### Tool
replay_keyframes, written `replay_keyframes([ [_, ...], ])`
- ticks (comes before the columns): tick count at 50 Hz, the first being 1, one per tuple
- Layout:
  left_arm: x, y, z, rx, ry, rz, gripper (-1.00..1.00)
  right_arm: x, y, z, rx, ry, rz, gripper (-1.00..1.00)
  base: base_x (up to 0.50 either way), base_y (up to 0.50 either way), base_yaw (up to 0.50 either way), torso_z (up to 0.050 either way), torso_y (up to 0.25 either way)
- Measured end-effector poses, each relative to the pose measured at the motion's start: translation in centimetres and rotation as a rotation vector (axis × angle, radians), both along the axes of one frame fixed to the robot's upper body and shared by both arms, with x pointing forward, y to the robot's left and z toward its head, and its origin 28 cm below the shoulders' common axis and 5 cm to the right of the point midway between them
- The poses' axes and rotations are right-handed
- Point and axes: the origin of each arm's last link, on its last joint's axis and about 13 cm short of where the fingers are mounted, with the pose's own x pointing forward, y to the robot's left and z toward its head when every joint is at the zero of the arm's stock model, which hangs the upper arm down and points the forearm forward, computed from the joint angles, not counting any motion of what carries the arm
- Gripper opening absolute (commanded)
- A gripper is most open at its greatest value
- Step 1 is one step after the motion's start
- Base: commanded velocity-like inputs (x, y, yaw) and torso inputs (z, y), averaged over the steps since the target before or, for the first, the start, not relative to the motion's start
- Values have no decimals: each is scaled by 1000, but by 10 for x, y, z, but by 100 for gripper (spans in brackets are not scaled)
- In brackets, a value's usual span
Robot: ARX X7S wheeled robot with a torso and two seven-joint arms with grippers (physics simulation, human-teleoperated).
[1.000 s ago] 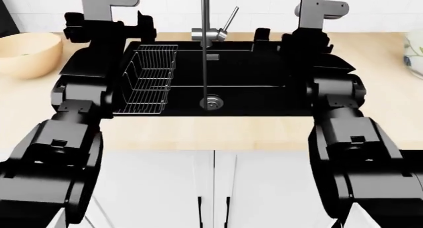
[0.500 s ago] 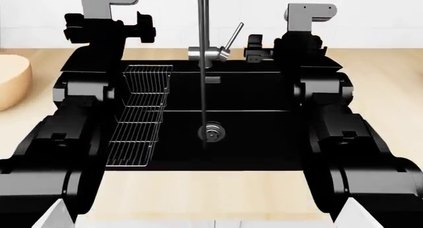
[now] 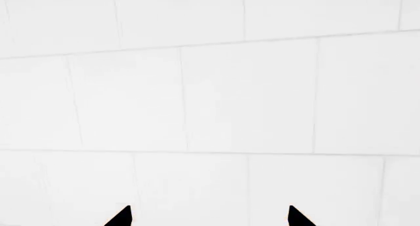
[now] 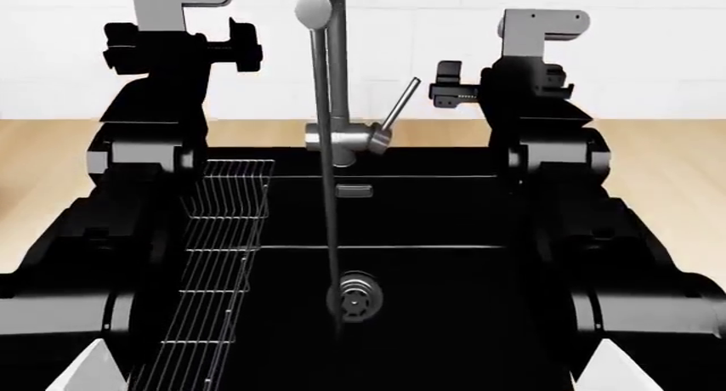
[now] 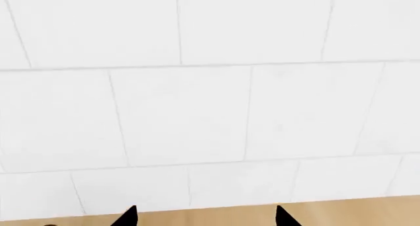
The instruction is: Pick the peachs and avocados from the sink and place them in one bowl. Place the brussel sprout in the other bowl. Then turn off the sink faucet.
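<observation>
In the head view the black sink (image 4: 431, 280) fills the middle, with its round steel drain (image 4: 355, 297) and a steel wire rack (image 4: 210, 263) along its left side. The steel faucet (image 4: 329, 93) stands at the back with its thin lever (image 4: 399, 104) tilted up to the right; a thin stream runs down to the drain. No peach, avocado, brussel sprout or bowl shows. My left gripper (image 4: 238, 44) and right gripper (image 4: 446, 85) are held up at the back, either side of the faucet. Both wrist views show tips apart with nothing between them: left (image 3: 206, 217), right (image 5: 203, 217).
A wooden counter (image 4: 669, 161) runs either side of the sink. A white tiled wall (image 3: 210, 88) stands behind it and fills both wrist views. My black arms flank the sink on both sides.
The head view has moved forward and closer over the sink. The wooden bowl at the left and the object at the right edge have left the view. Both arms keep their raised pose.
</observation>
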Motion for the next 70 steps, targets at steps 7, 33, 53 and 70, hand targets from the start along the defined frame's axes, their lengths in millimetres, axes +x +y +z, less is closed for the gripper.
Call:
replay_keyframes([
  [7,0,0,-1,-2,1,1,100,0,-1,-2,0,4,-3,100,500,-30,0,0,1],
  [33,-1,5,-4,-16,3,18,100,-3,2,-19,-46,84,32,100,31,0,0,0,0],
  [53,-1,6,-5,-17,6,20,100,-4,9,-30,-64,95,68,100,0,0,0,0,0],
  [70,-1,9,-5,-19,7,25,100,-4,23,-32,-56,80,137,100,0,0,0,0,0],
])
